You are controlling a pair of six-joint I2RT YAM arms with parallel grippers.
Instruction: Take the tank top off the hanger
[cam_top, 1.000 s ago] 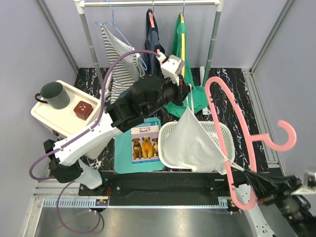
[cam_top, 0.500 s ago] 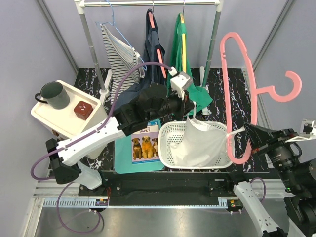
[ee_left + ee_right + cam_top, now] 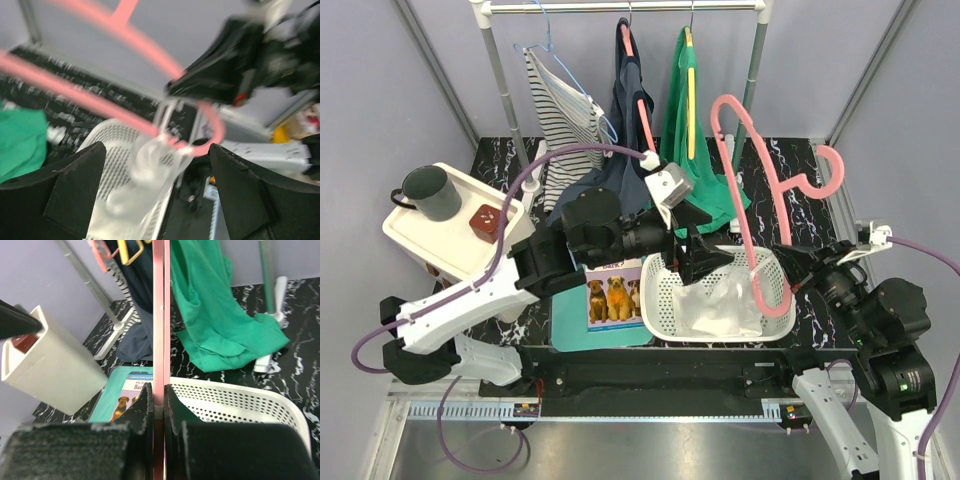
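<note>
**Left gripper** (image 3: 705,257): jaws wide apart, holding nothing, poised well above the basket (image 3: 663,298). The wrist view confirms an open gap between its black fingers (image 3: 75,192).

**Right gripper** (image 3: 158,405): jaws clamped on the bar of the pink hanger (image 3: 158,315), a smooth plastic rod.

**White tank top** (image 3: 715,305): thin, limp cloth, crumpled inside the white perforated plastic basket. One strap appears to be looped round the hanger's lower bend; the left wrist view is blurred but shows this too.

**Hanger** (image 3: 738,210): tilted, hook uppermost, lower end held well above the basket.

**Arms:** the left arm is stretched from lower left across to the basket. The right arm is raised at the right, wrist aimed left.
</note>
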